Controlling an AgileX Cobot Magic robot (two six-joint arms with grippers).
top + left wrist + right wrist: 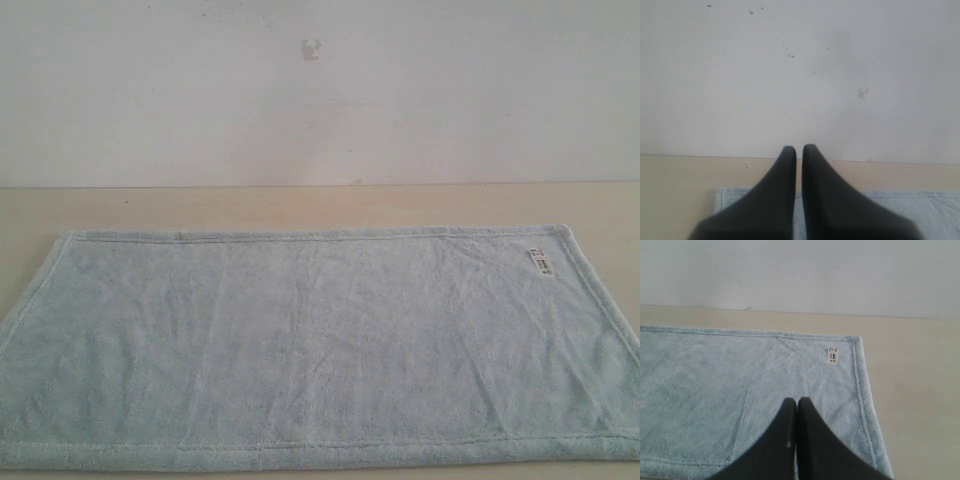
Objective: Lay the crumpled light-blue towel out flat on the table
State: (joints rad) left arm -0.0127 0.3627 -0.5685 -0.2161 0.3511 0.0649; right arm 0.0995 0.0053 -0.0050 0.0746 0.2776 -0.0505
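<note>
Under right gripper [796, 401], towel [740, 385] with label [832, 355]

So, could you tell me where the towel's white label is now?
In the exterior view, the label lies on the towel near its far right corner.

A bare lab-like bench: plain beige table [300, 205] against scuffed white wall [300, 100].

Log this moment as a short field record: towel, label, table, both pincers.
cloth: pale light-blue fluffy terry towel, spread flat, faint creases only
tag: small white label, near the towel's far right corner in the exterior view
surface: pale beige wood-look table, under the towel
left arm: left pincer shut, holding nothing
right arm: right pincer shut, holding nothing
status: spreading looks done
</note>
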